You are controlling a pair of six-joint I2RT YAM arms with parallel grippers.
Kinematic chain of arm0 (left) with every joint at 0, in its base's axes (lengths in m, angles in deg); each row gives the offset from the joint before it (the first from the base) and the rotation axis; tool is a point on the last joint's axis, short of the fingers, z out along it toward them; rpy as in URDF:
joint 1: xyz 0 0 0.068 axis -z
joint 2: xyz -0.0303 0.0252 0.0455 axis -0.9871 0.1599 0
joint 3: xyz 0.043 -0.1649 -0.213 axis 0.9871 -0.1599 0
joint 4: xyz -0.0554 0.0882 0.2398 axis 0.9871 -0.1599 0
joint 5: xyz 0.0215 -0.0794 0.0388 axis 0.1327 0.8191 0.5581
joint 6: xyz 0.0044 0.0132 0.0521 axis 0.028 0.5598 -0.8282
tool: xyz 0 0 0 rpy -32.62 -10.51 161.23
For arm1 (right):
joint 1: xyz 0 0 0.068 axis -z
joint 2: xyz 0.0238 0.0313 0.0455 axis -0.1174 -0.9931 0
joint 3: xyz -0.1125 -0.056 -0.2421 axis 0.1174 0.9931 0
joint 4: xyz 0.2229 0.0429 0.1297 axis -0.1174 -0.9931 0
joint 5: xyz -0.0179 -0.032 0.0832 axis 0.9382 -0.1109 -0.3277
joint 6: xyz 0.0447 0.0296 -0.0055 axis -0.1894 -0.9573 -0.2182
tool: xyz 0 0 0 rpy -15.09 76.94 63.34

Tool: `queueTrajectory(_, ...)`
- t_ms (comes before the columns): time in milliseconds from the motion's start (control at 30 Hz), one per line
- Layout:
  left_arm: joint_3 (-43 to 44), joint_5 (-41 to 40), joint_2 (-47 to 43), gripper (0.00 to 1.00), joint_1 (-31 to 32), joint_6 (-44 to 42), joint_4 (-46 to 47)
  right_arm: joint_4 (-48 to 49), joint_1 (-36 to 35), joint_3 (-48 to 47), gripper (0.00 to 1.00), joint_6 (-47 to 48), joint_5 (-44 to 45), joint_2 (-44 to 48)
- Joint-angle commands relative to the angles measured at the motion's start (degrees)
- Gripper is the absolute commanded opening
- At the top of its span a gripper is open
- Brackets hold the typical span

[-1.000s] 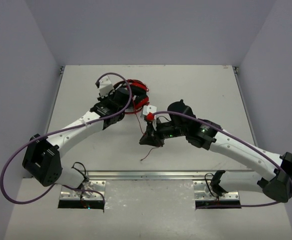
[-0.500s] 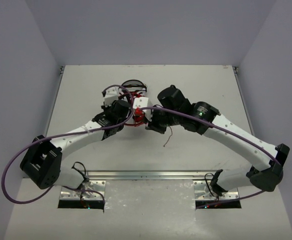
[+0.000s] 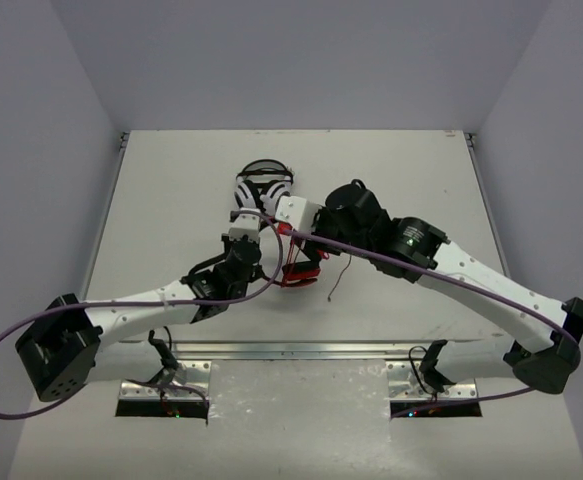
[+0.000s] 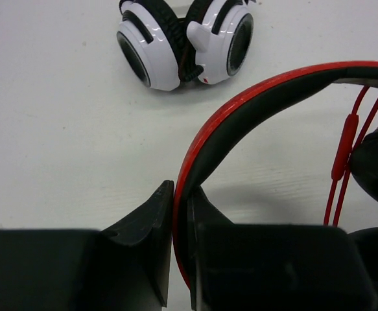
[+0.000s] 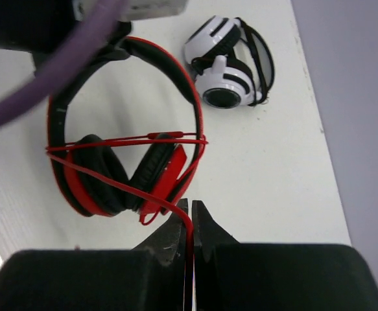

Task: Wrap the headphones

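The red headphones (image 3: pixel 302 273) are held just above the table's middle. My left gripper (image 4: pixel 181 191) is shut on their red, black-lined headband (image 4: pixel 253 97); in the top view it (image 3: pixel 261 242) sits left of them. My right gripper (image 5: pixel 192 206) is shut on the thin red cable (image 5: pixel 111 183), which runs from my jaws up to the ear cups. In the top view this gripper (image 3: pixel 306 248) is just behind the headphones. One cable pass lies across the headband arms (image 5: pixel 130 140), above the black ear cushions (image 5: pixel 101 172). The loose cable end (image 3: pixel 337 275) hangs to the right.
White-and-black headphones (image 3: pixel 264 180) lie folded on the table behind the red ones, and show in the left wrist view (image 4: pixel 182 39) and the right wrist view (image 5: pixel 231 65). Purple arm cables loop over both arms. The table's near edge has a metal rail (image 3: pixel 301 350).
The left gripper has carried the red headphones nearer and to the right, uncovering the white-and-black pair. The right gripper has swung with the cable from in front of the headphones to behind them.
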Motion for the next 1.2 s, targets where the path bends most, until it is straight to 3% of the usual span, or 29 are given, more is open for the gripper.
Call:
queueTrajectory(0,-3.76,3.20,-4.75,0.00,0.83,-5.49,11.87,15.48,0.21,2.60,0.01,4.80,10.68,5.04)
queueTrajectory(200,-8.78,9.70,-9.85,0.00,1.36,-9.88,15.22,13.03,2.31,-2.23,0.01,10.70,17.27,1.98)
queueTrajectory(467,-8.61,23.76,-15.04,0.00,1.71,-11.21,14.26,11.09,8.47,-1.01,0.01,6.93,7.70,1.53)
queueTrajectory(967,0.71,27.73,-24.88,0.00,3.38,-3.40,2.22,16.54,15.32,8.92,0.02,-4.32,-3.72,2.76)
queueTrajectory(1167,5.89,24.57,-29.02,0.00,3.56,0.12,-5.07,20.04,18.31,13.23,0.04,-8.71,-9.17,5.74)
